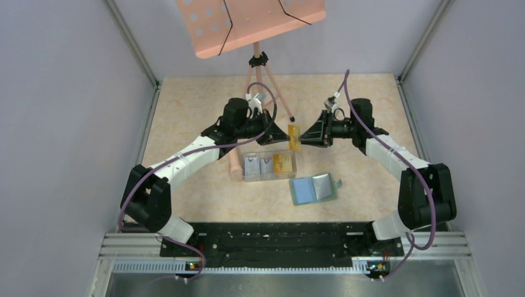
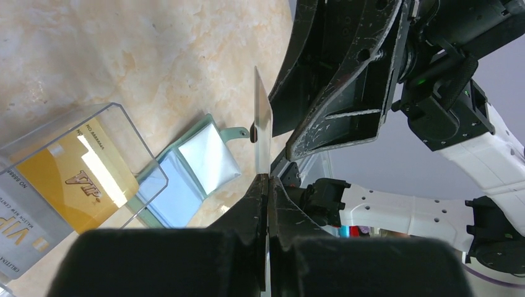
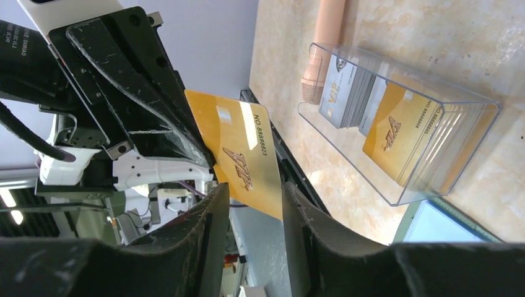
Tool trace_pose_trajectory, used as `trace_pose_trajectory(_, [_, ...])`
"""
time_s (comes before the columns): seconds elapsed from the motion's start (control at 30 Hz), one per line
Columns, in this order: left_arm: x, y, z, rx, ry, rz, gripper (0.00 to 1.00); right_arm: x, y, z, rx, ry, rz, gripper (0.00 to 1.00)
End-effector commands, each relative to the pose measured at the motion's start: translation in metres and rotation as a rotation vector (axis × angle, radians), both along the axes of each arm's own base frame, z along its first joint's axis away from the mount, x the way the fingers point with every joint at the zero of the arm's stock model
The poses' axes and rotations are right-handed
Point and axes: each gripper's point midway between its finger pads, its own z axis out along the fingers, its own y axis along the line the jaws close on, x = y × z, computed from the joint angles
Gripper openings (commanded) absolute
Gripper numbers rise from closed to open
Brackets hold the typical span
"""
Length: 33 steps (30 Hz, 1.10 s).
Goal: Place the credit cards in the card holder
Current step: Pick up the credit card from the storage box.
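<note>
An orange-yellow credit card (image 1: pixel 293 137) hangs in the air between both arms, above the clear box. My left gripper (image 2: pixel 269 179) is shut on its edge; in the left wrist view the card (image 2: pixel 262 124) stands edge-on. My right gripper (image 3: pixel 255 192) faces it, and the card's printed face (image 3: pixel 238 154) lies just beyond its fingertips. Those jaws stand apart and do not touch the card. The sage-green card holder (image 1: pixel 314 189) lies open on the table, pale blue and clear sleeves up. More credit cards (image 3: pixel 396 133), orange and white-grey, stand in the box.
The clear plastic box (image 1: pixel 269 166) sits mid-table, just left of the card holder. A pink cylinder (image 1: pixel 235 167) lies against its left end. A tripod (image 1: pixel 259 68) with a pink perforated board stands at the back. Grey walls enclose the table on three sides.
</note>
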Motion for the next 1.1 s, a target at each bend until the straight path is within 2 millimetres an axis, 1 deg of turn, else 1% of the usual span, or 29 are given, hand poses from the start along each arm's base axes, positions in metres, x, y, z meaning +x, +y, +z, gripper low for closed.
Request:
trace_pose_trajectory(0.0, [-0.008,-0.004,0.019,-0.05,-0.063,-0.032,0.0,-0.003,0.003,0.016,-0.001,-0.083,0.013,0.4])
trace_pose_trajectory(0.07, [-0.009,-0.005,0.023,-0.062,-0.071,-0.041,0.0,-0.001,0.0,0.006,-0.048,-0.058,-0.018,0.47])
trace_pose_trajectory(0.13, [-0.01,-0.006,0.024,-0.07,-0.075,-0.049,0.0,0.001,0.0,0.004,-0.056,-0.054,-0.028,0.53])
trace_pose_trajectory(0.23, [-0.011,-0.007,0.023,-0.074,-0.067,-0.055,0.0,0.0,0.002,0.007,-0.026,-0.052,-0.018,0.54])
trace_pose_trajectory(0.3, [-0.011,-0.007,0.021,-0.072,-0.062,-0.053,0.0,0.0,0.004,0.014,0.005,-0.073,-0.008,0.5])
trace_pose_trajectory(0.37, [-0.011,-0.007,0.018,-0.069,-0.055,-0.05,0.0,-0.003,0.006,0.023,0.042,-0.092,0.011,0.43])
trace_pose_trajectory(0.4, [-0.01,-0.007,0.017,-0.068,-0.054,-0.047,0.0,-0.004,0.006,0.028,0.061,-0.101,0.018,0.39])
trace_pose_trajectory(0.53, [-0.009,-0.006,0.013,-0.061,-0.047,-0.04,0.0,-0.014,0.008,0.047,0.121,-0.153,0.064,0.3])
trace_pose_trajectory(0.67, [-0.009,-0.006,0.01,-0.06,-0.04,-0.034,0.0,-0.024,0.011,0.053,0.138,-0.177,0.109,0.22])
trace_pose_trajectory(0.77, [-0.009,-0.006,0.008,-0.058,-0.036,-0.033,0.0,-0.029,0.011,0.055,0.145,-0.191,0.124,0.14])
trace_pose_trajectory(0.87, [-0.009,-0.006,0.007,-0.056,-0.037,-0.031,0.0,-0.032,0.011,0.056,0.145,-0.198,0.131,0.0])
trace_pose_trajectory(0.9, [-0.009,-0.005,0.007,-0.054,-0.036,-0.029,0.01,-0.031,0.011,0.054,0.138,-0.195,0.129,0.0])
trace_pose_trajectory(0.93, [-0.009,-0.004,0.006,-0.051,-0.035,-0.023,0.03,-0.031,0.011,0.052,0.129,-0.194,0.13,0.0])
trace_pose_trajectory(0.97, [-0.009,-0.003,0.005,-0.046,-0.034,-0.019,0.08,-0.03,0.01,0.049,0.116,-0.19,0.125,0.0])
trace_pose_trajectory(1.03, [-0.009,-0.001,0.002,-0.03,-0.029,-0.008,0.22,-0.027,0.009,0.04,0.069,-0.179,0.104,0.0])
trace_pose_trajectory(1.07, [-0.01,0.001,-0.001,-0.019,-0.026,-0.003,0.27,-0.025,0.007,0.034,0.037,-0.183,0.093,0.0])
